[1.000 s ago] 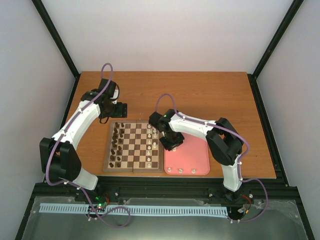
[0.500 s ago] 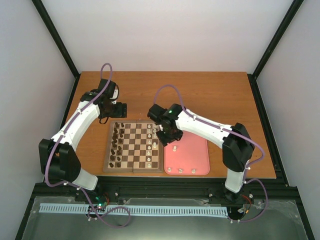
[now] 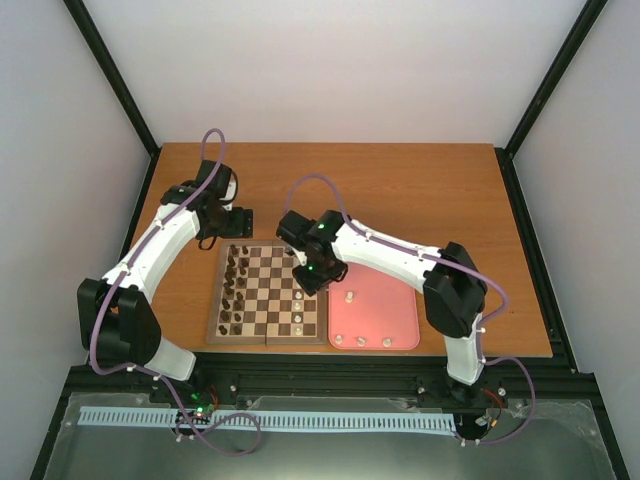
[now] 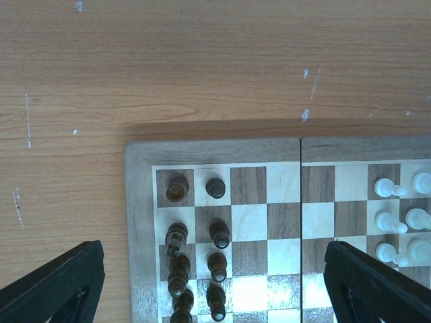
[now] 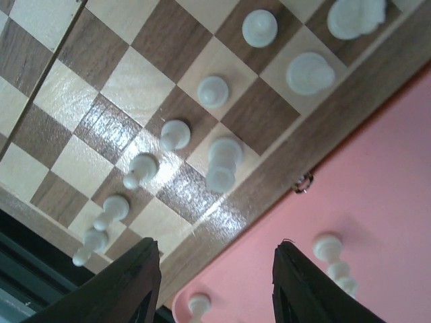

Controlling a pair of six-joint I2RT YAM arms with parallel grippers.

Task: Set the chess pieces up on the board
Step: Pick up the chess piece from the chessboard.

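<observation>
From the top camera: shows the board (image 3: 268, 293) lying centre-left on the desk (image 3: 430, 190), with the pink tray (image 3: 390, 318) just beside its right edge. Finds dark brown pieces (image 3: 234, 290) standing in the board's two left columns and the chess pieces (image 3: 303, 268), cream, down its right columns. Counts four more cream ones on the tray, one at its upper left and three along its lower edge. Places the left claw (image 3: 236, 217) over bare desk just above the board's upper left corner, and the right claw (image 3: 312, 274) over the board's upper right squares.

From the left wrist: shows both fingers (image 4: 54, 289) spread to the bottom corners, wide open, holding nothing, above the board's dark-piece end.

From the right wrist: shows fingers (image 5: 128, 286) parted, gripping nothing, hanging over the board's border next to the tray, with cream pieces on the squares across the upper frame.
</observation>
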